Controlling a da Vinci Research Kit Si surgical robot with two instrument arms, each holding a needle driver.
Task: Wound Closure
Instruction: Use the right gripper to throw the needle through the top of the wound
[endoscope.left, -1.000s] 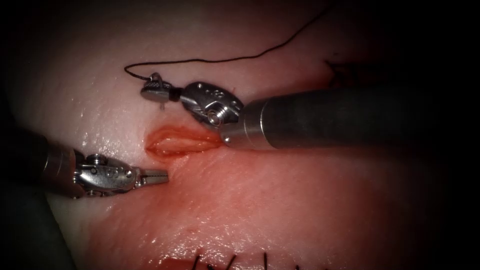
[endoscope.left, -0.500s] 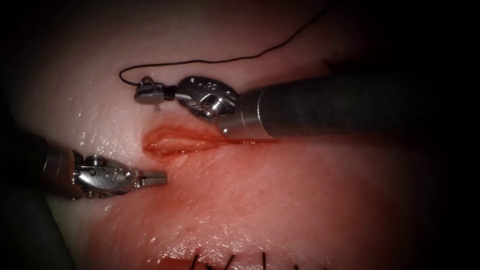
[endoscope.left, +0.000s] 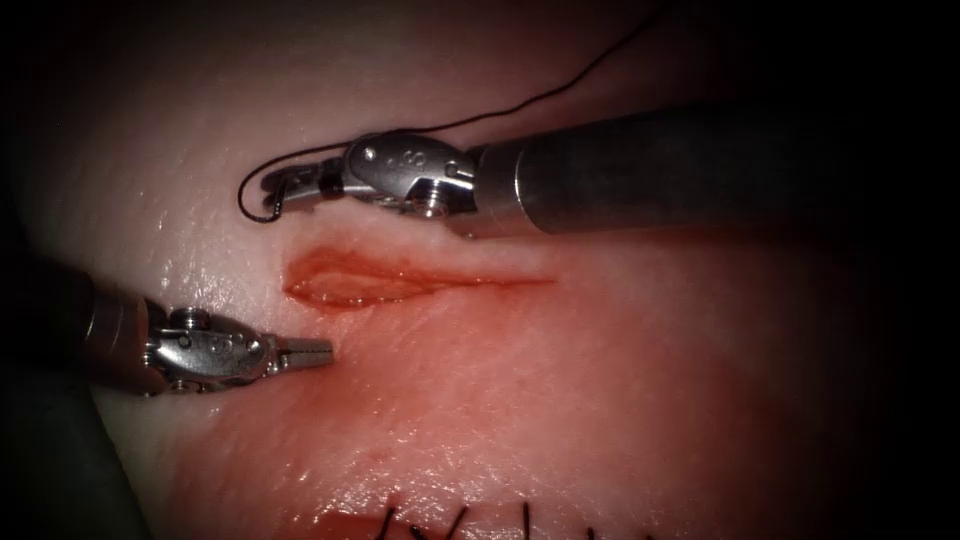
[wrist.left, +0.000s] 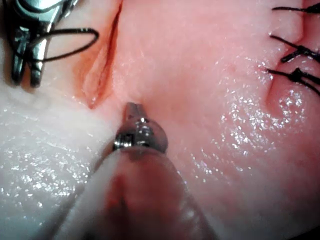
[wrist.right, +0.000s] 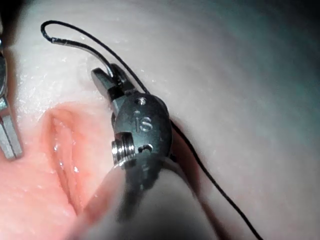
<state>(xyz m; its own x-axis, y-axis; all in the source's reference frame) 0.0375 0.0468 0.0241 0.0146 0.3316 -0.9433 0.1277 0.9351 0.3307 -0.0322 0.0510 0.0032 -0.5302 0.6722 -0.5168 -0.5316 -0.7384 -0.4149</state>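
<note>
The cut (endoscope.left: 370, 280) runs across the tissue (endoscope.left: 600, 380), wet with red fluid. My right tool (endoscope.left: 285, 188) lies just above the cut's left end, shut on the curved needle (wrist.right: 80, 52). The needle's thread end juts past the jaw tips and its point is hidden. It is not in the tissue. Black thread (endoscope.left: 540, 95) loops back from the needle (endoscope.left: 245, 205) and trails up to the right over the shaft. Below the cut's left end my left tool (endoscope.left: 312, 351) is shut and holds nothing. The same tool (wrist.left: 132, 110) rests close to the cut (wrist.left: 100, 75).
A row of earlier black stitches (endoscope.left: 460, 520) sits along the near edge of the tissue, also seen as knotted stitches (wrist.left: 295, 50). The right shaft (endoscope.left: 650, 180) lies across the tissue above the cut.
My right tool has lifted away from the cut toward the far side and rolled, carrying the needle and uncovering the cut's right part. The left tool has stayed put.
</note>
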